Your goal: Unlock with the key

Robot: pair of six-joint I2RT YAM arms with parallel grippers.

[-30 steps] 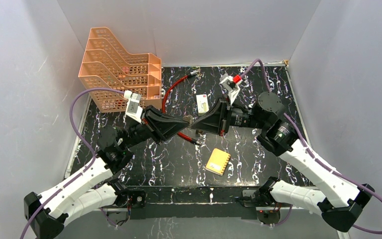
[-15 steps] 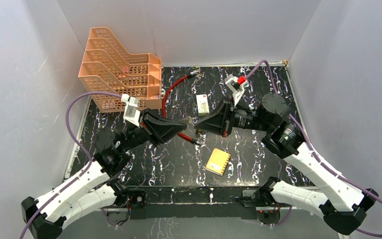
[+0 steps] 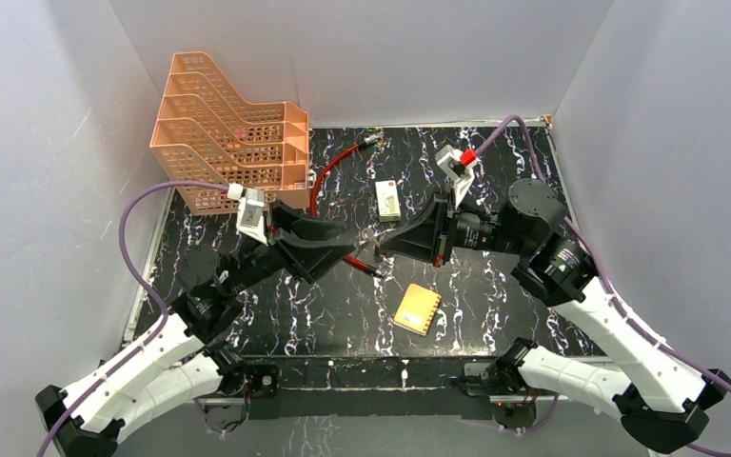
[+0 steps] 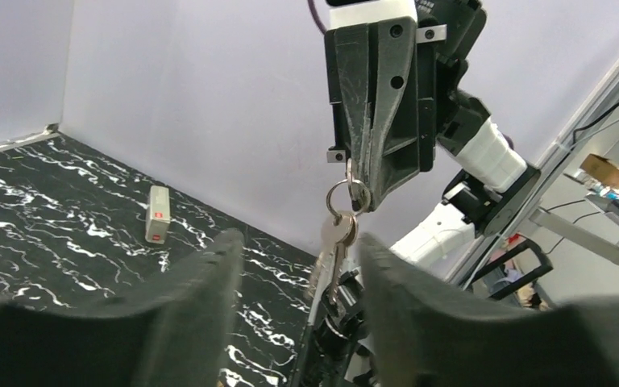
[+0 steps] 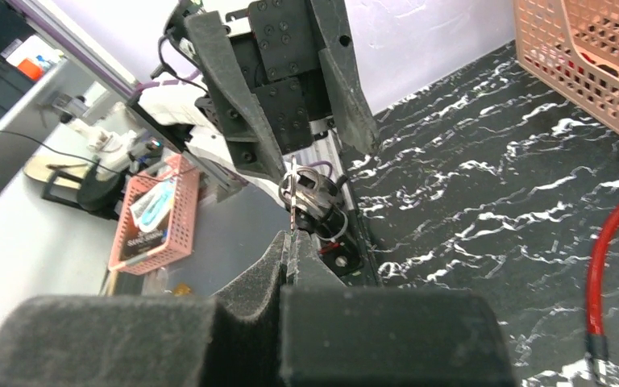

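A small bunch of silvery keys [image 4: 335, 240] hangs on a ring [image 4: 346, 194] in mid-air over the table's middle. My right gripper [image 4: 353, 179] is shut on the key at the top of that ring. In the right wrist view a thin metal edge of the key [image 5: 292, 219] sticks out of the shut right gripper [image 5: 293, 240]. My left gripper [image 4: 298, 246] is open, its fingers either side of the hanging keys without touching them. From above, the left gripper [image 3: 350, 246] and right gripper [image 3: 382, 244] face each other tip to tip, the key [image 3: 366, 238] between them.
A brass-coloured padlock [image 3: 417, 308] lies on the black marbled table [image 3: 495, 305], beneath the right gripper's tip. A red cable [image 3: 326, 177] curves under the left arm. A small white box [image 3: 387, 198] lies behind. An orange tray rack [image 3: 228, 129] stands at the back left.
My left gripper has opened and let go of the keys, drawing back slightly to the left. The right gripper stays shut on the key and has shifted a little to the right.
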